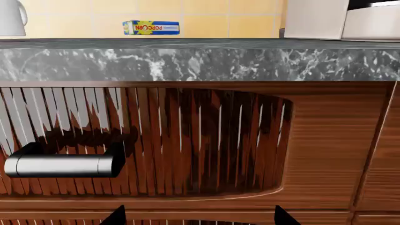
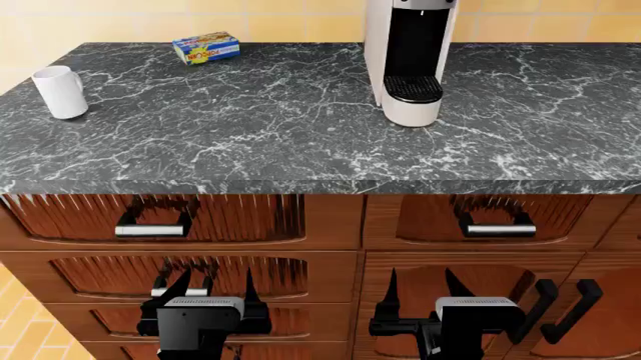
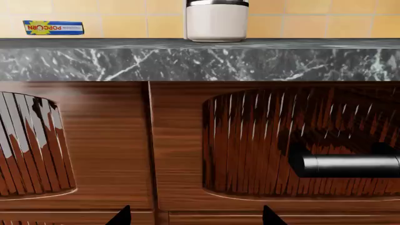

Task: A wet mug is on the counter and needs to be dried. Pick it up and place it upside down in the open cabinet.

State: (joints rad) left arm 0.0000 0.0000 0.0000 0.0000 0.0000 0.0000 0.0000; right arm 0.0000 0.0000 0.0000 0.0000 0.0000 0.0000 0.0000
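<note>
The white mug [image 2: 60, 91] stands upright at the far left of the black-grey marble counter [image 2: 251, 127]; its edge also shows in the left wrist view [image 1: 12, 18]. My left gripper [image 2: 212, 289] is open and empty, low in front of the drawers, well below the counter's front edge [image 1: 200, 63]. My right gripper [image 2: 419, 289] is open and empty at the same height, in front of the right drawers. Only the fingertips [image 1: 115, 215] [image 3: 122, 216] show in the wrist views. No open cabinet is in view.
A tall white coffee machine [image 2: 409, 56] stands mid-right on the counter. A blue popcorn box [image 2: 206, 47] lies at the back left. Wooden drawers with metal handles [image 2: 150, 230] [image 2: 498, 229] run below; a cabinet with black handles [image 2: 566, 304] is at lower right.
</note>
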